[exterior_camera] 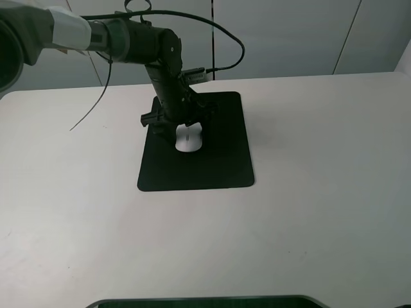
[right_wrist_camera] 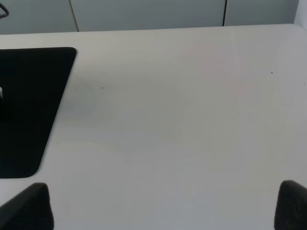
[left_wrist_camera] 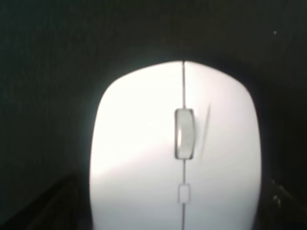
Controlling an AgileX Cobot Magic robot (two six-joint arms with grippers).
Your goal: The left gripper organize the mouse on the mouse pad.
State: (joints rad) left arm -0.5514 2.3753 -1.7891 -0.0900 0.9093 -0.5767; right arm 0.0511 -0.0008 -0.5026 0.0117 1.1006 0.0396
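Note:
The white mouse (exterior_camera: 189,140) lies on the black mouse pad (exterior_camera: 218,163), near its middle, with the grey scroll wheel (left_wrist_camera: 184,133) facing up. My left gripper (exterior_camera: 182,126) comes down from the far left and sits right over the mouse's far end. In the left wrist view the mouse (left_wrist_camera: 175,153) fills the picture on the pad (left_wrist_camera: 48,72), with dark fingers (left_wrist_camera: 45,208) open beside both its flanks. My right gripper (right_wrist_camera: 158,211) hangs open above bare table; the pad's corner (right_wrist_camera: 33,96) shows at its side.
The white table (exterior_camera: 321,212) spreads around the pad. A thin black cable (exterior_camera: 96,102) trails from the left arm over the table's far left. A dark edge (exterior_camera: 205,301) runs along the near side. Grey wall panels stand behind.

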